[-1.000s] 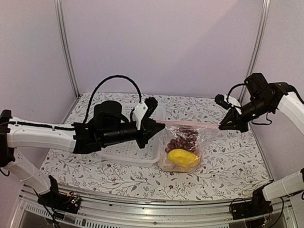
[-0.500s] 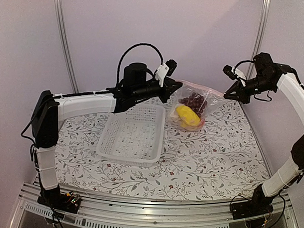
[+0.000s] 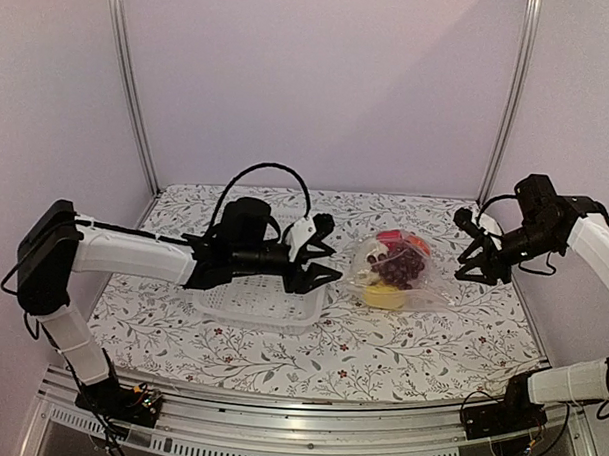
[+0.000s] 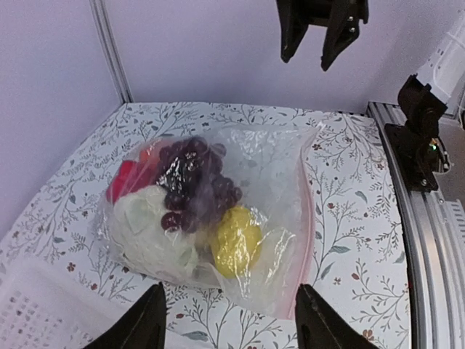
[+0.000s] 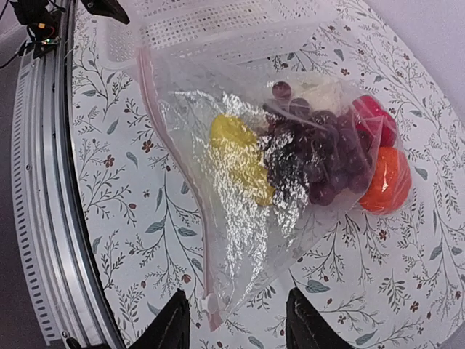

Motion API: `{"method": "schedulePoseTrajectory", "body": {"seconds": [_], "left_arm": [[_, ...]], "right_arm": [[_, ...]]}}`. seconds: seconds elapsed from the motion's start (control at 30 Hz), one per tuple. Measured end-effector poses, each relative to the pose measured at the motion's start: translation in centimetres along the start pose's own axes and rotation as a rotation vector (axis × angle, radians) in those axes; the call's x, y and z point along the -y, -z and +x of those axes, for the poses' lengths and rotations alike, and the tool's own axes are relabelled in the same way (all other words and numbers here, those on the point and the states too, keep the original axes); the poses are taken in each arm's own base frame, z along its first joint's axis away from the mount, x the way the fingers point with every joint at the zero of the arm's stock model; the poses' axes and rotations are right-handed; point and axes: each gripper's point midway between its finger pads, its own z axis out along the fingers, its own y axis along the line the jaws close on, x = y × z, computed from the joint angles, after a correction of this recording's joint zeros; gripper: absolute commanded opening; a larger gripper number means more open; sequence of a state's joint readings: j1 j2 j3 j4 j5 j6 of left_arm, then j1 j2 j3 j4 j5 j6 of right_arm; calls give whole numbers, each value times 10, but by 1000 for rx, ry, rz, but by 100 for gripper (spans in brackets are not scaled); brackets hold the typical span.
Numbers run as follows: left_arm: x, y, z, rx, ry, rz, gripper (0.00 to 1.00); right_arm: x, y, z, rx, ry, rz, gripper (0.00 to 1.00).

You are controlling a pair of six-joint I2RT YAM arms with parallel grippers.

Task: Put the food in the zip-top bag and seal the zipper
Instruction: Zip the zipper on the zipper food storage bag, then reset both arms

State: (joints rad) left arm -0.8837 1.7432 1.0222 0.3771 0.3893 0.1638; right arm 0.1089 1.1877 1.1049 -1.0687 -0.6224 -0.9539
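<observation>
Lying on the bench (image 3: 431, 342) right of centre, toward its far edge: one clear bag (image 3: 395, 273), loaded, free of both pincers.

Top view. Left pincer (image 3: 329, 251) spread, empty, between the white basket (image 3: 242, 304) and the bag. Right pincer (image 3: 476, 266) spread, empty, near the bag's right side, toward the right edge of the bench.

Left wrist view. Fingers (image 4: 149, 320) wide apart, nothing between them. Bag contents: grapes (image 4: 192, 182), yellow piece (image 4: 234, 240), cauliflower (image 4: 149, 233), red pepper (image 4: 123, 178). Pink zipper strip (image 4: 312, 218) runs down the bag's right edge.

Right wrist view. Fingers apart, nothing gripped. An orange (image 5: 381, 182) shows inside the bag, beside the pepper. The strip reads as one unbroken line with a small slider (image 5: 211, 302) at its near end.

Step in hand, as judged: filling complete, the basket apparently bare; sealing finished or nearly so. Whether the strip is shut along its full length cannot be told. Next move calls for checking the strip and, if any gap shows, pinching it and pressing along to the end.
</observation>
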Motion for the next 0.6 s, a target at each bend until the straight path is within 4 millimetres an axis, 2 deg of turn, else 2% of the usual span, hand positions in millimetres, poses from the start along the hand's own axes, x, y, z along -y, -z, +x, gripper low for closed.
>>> {"method": "schedulePoseTrajectory", "body": {"seconds": [0.03, 0.07, 0.2, 0.3, 0.37, 0.4, 0.43, 0.5, 0.6], "left_arm": [[6, 9, -10, 13, -18, -3, 79], [11, 20, -27, 40, -35, -13, 97], [13, 82, -110, 203, -88, -116, 100], [-7, 121, -137, 233, -35, -271, 100], [-25, 138, -139, 198, 31, -379, 100], [-35, 145, -138, 175, 62, -426, 100], [-46, 153, -135, 148, 90, -476, 100], [-68, 170, -123, 92, 139, -584, 100], [-95, 200, -99, 24, 181, -747, 100]], "right_arm": [[-4, 6, -5, 16, 6, 2, 50], [-9, 16, -15, 46, 22, 9, 52], [-21, 59, -56, 190, 82, 93, 61], [-22, 88, -78, 289, 77, 207, 70], [-16, 104, -87, 346, 36, 286, 73], [-12, 113, -91, 374, 12, 327, 91], [-7, 121, -94, 399, -13, 365, 98], [6, 131, -99, 446, -62, 431, 99], [24, 131, -96, 490, -153, 489, 99]]}}
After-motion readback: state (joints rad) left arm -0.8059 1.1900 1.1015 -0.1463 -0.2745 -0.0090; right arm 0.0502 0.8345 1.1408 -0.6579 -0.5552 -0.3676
